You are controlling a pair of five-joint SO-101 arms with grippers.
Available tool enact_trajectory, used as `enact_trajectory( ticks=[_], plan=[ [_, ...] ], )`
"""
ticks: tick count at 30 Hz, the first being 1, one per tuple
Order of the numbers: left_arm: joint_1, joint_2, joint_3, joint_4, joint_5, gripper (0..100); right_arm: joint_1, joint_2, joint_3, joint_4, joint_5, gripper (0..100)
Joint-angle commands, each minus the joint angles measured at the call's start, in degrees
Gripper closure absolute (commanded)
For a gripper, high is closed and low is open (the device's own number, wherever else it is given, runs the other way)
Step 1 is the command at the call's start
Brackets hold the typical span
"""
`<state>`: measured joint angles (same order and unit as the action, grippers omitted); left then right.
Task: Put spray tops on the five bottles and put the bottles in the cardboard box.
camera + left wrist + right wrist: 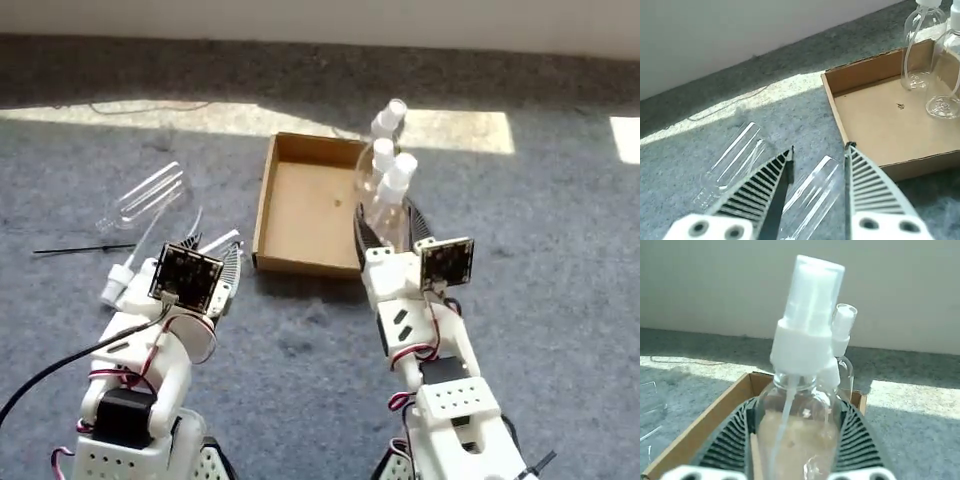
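The open cardboard box (300, 205) lies on the grey carpet between the arms. Two clear bottles with white spray tops (385, 135) stand along its right side, also seen in the left wrist view as bottles (920, 45). My right gripper (388, 228) is shut on a third capped bottle (800, 430), held upright at the box's right edge. Left of the box, my left gripper (817, 150) is open, low over a capless bottle (810, 195) lying on the carpet. A second capless bottle (735, 160) lies beside it.
A loose white spray top with its dip tube (120, 280) lies on the carpet by the left arm. A thin black strip (85, 248) lies farther left. The box floor (880, 125) is bare on its left half. A wall (715, 285) runs behind.
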<state>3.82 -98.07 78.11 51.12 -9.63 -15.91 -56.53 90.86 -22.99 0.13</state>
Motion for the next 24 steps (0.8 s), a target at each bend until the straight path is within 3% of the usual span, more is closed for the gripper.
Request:
enact_trajectory(
  ticks=[1, 24],
  plan=[
    [-0.7, -0.6, -0.6, -1.1, -0.2, 84, 0.7, 1.3, -2.2, -1.7, -0.8, 99.4],
    [-0.7, -0.6, -0.6, -1.1, -0.2, 84, 0.7, 21.3, -5.5, -16.0, -0.8, 99.4]
  ],
)
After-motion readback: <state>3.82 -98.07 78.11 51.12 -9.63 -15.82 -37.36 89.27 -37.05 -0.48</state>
